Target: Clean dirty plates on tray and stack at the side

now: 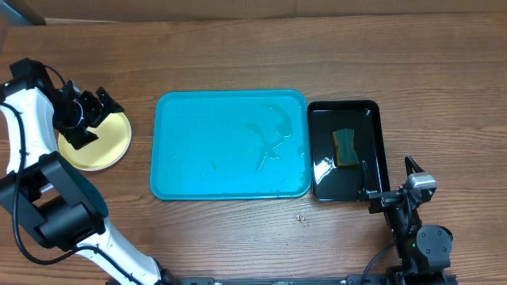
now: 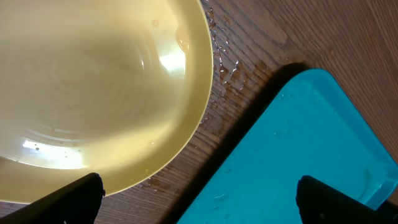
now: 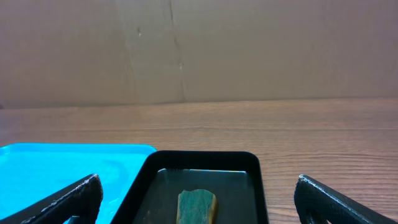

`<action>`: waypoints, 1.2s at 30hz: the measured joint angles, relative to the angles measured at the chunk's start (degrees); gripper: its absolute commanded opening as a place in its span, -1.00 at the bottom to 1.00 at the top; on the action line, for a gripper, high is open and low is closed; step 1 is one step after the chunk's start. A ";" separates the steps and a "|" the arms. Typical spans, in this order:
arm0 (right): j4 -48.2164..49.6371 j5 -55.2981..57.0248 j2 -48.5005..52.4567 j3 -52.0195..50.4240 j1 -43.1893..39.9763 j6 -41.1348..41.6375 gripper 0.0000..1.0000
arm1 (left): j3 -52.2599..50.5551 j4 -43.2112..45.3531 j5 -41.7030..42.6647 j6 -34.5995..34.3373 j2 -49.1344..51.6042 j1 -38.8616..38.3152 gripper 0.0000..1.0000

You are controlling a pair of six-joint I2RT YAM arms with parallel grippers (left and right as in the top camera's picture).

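A pale yellow-green plate (image 1: 107,146) lies on the table left of the turquoise tray (image 1: 230,144). It also shows in the left wrist view (image 2: 99,87), wet and shiny, next to the tray's corner (image 2: 292,162). Only this top plate shows; I cannot tell whether others lie under it. The tray holds only streaks of water. My left gripper (image 1: 85,111) hangs open above the plate's far edge, its fingertips (image 2: 199,202) empty. My right gripper (image 1: 390,190) is open and empty at the near end of the black tray, its fingers (image 3: 198,199) wide apart.
A narrow black tray (image 1: 346,149) with water stands right of the turquoise tray. A green and yellow sponge (image 1: 344,148) lies in it, also in the right wrist view (image 3: 198,206). Water drops (image 2: 227,71) wet the wood between plate and tray. A cardboard wall (image 3: 199,50) stands behind the table.
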 measured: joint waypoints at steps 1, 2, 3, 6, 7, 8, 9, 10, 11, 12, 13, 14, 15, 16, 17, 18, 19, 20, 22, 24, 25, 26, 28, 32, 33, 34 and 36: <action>0.00 -0.02 0.00 0.00 0.00 0.02 1.00 | 0.00 0.00 0.00 0.00 0.00 0.00 0.99; -0.02 -0.02 0.00 0.00 0.00 0.00 1.00 | 0.00 0.00 -0.02 0.00 0.00 0.00 0.99; 0.02 0.00 0.00 0.00 0.00 -0.02 1.00 | 0.00 0.00 -0.02 0.00 0.00 -0.04 1.00; -0.04 0.00 0.00 0.00 0.00 0.00 1.00 | 0.00 0.00 -1.27 0.00 -0.04 -1.20 1.00; 0.00 0.02 0.00 0.00 0.00 0.00 1.00 | 0.00 0.00 -1.84 0.00 -0.15 -1.97 1.00; 0.00 0.00 0.00 0.00 0.00 0.00 1.00 | 0.00 0.00 -2.43 0.00 -0.33 -2.97 0.99; -0.02 0.00 0.00 0.00 0.00 0.00 1.00 | 0.00 0.00 -3.06 0.00 -0.68 -4.15 0.99; -0.02 0.02 0.00 0.00 0.00 -0.02 1.00 | 0.00 0.00 -3.69 0.00 -1.31 -5.66 0.99; -0.02 0.00 0.00 0.00 0.00 -0.02 1.00 | 0.00 0.02 -4.11 0.00 -2.03 -7.02 1.00; -0.02 0.00 0.00 0.00 0.00 -0.02 1.00 | 0.00 0.02 -4.48 0.00 -2.97 -8.44 0.99; -0.02 0.02 0.00 0.00 0.00 0.00 1.00 | 0.00 0.02 -4.76 0.00 -4.57 -10.40 0.99; -0.02 0.02 0.00 0.00 0.00 0.00 1.00 | 0.00 0.02 -4.96 0.00 -5.79 -11.63 1.00; 0.00 0.04 0.00 0.00 0.00 0.00 1.00 | 0.00 0.02 -5.16 0.00 -7.50 -13.20 1.00; 0.00 0.04 0.00 0.00 0.00 0.02 1.00 | 0.00 0.00 -5.31 0.00 -9.25 -14.64 1.00; -0.02 0.04 0.00 0.00 0.00 -0.02 1.00 | 0.00 0.02 -5.38 0.00 -11.32 -16.22 0.99; 0.00 0.15 0.00 0.00 0.00 0.00 1.00 | 0.00 0.00 -5.40 0.00 -13.51 -17.62 0.99; -0.02 0.15 0.00 0.00 0.00 0.00 1.00 | 0.00 0.00 -5.40 0.00 -15.47 -18.67 1.00; -0.04 0.15 0.00 0.00 0.00 0.00 1.00 | 0.00 0.00 -5.44 0.00 -17.51 -19.61 1.00; -0.02 0.17 0.00 0.00 0.00 0.00 1.00 | 0.00 0.00 -5.42 0.00 -22.10 -21.33 0.99; -0.02 0.17 0.00 0.00 0.00 -0.02 1.00 | 0.00 0.00 -5.46 0.00 -26.58 -22.62 0.99; -0.04 0.17 0.00 0.00 0.00 0.00 1.00 | 0.00 0.00 -5.44 0.00 -28.76 -23.17 0.99; -0.02 0.17 0.00 0.00 0.00 0.00 1.00 | 0.00 0.00 -5.44 0.00 -31.06 -23.63 1.00; -0.02 0.17 0.00 0.00 0.00 0.00 1.00 | 0.00 -0.02 -5.60 0.00 -35.63 -24.15 1.00; 0.00 0.20 0.00 0.00 0.00 0.00 1.00 | 0.00 -0.02 -5.66 0.00 -43.60 -24.79 0.99; -0.04 0.15 0.00 0.00 0.00 0.00 1.00 | 0.00 0.00 -5.77 0.00 -45.51 -25.00 0.99; -0.04 0.17 0.00 0.00 0.00 0.02 1.00 | 0.00 0.00 -5.84 0.00 -47.28 -25.24 1.00; 0.00 0.17 0.00 0.00 0.00 0.00 1.00 | 0.00 -0.02 -5.84 0.00 -50.69 -26.12 1.00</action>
